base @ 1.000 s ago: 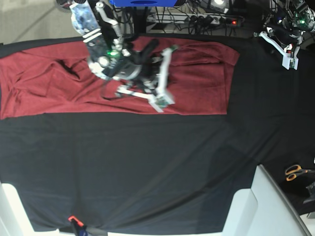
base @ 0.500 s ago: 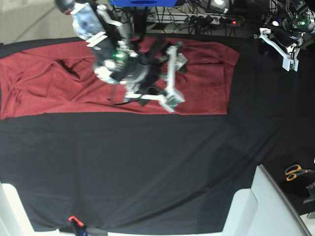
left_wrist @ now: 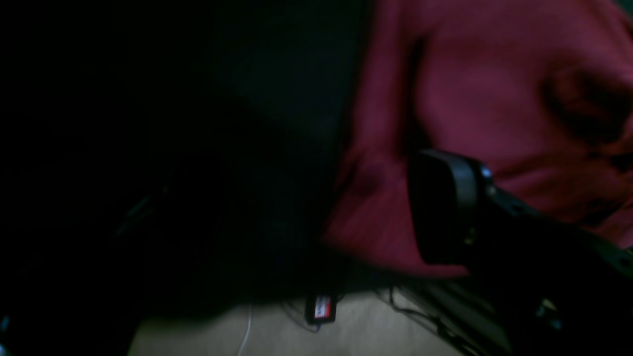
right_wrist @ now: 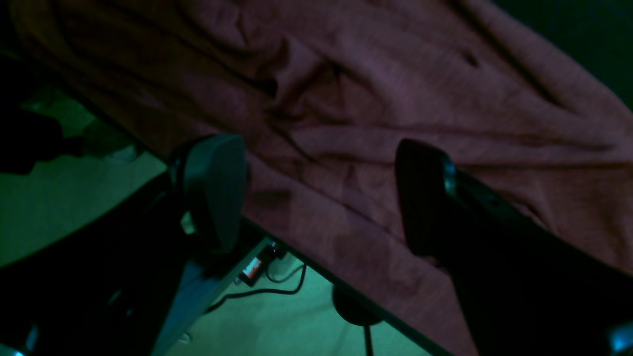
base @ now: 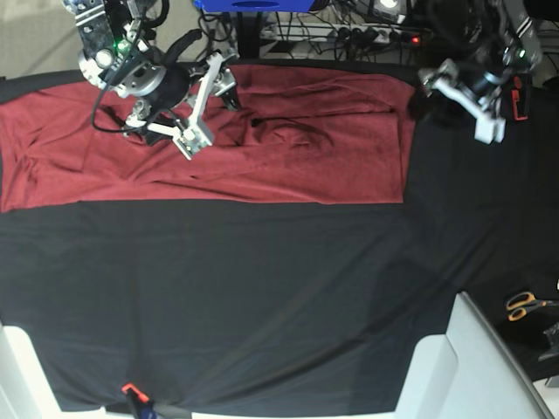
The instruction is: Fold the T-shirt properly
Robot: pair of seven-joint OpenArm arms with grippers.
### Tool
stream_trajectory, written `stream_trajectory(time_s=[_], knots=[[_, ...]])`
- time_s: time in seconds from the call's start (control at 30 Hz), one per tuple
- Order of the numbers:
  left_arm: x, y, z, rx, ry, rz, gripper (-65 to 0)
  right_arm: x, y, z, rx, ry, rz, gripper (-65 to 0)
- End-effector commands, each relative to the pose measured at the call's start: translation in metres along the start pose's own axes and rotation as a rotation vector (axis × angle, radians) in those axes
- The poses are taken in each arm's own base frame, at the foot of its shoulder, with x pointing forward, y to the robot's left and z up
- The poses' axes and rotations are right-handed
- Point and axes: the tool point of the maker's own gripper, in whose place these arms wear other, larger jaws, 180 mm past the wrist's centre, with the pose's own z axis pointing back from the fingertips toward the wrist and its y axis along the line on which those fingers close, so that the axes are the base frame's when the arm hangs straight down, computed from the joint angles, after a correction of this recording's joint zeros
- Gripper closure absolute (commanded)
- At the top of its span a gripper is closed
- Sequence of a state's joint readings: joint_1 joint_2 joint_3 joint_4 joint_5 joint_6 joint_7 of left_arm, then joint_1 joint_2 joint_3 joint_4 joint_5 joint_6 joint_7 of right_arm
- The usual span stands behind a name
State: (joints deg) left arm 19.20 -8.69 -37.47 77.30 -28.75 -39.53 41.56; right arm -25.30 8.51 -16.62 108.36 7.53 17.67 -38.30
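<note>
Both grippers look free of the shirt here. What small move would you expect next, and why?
Probably the left gripper moves across onto the T-shirt at its right edge. The shirt lies as a wide band along the far side of the black cloth, bunched near the open right gripper, and neither gripper holds any fabric.

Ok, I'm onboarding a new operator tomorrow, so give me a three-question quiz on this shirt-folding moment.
1. True or false: the right end effector grips the T-shirt.
2. Which side of the base view holds the scissors: A left, B right?
3. The T-shirt lies on a ____ cloth.

Key: 1 false, it is open above the fabric; 2 B; 3 black.
</note>
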Motion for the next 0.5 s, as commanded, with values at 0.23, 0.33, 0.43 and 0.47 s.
stream_trajectory(time_s=[0.23,0.33,0.43,0.47], knots=[[0.0,-0.011,-0.009,-0.05,-0.002,0.017,-56.3,-0.012,0.001,-0.009,0.017,0.023,-0.015,-43.4],[-0.007,-0.02,-0.019,-0.079,0.024,0.027,-56.3,-0.019,0.002,-0.012,0.022,0.042,-0.019,-43.4],[-0.014,-0.031,-0.027,-0.109,0.052,0.019,-56.3,-0.022,0.002,-0.014,0.023,0.053,-0.022,-43.4],[-0.016,-0.037,-0.029,-0.123,0.059,0.017,-56.3,-0.022,0.001,-0.014,0.023,0.051,-0.021,-43.4]])
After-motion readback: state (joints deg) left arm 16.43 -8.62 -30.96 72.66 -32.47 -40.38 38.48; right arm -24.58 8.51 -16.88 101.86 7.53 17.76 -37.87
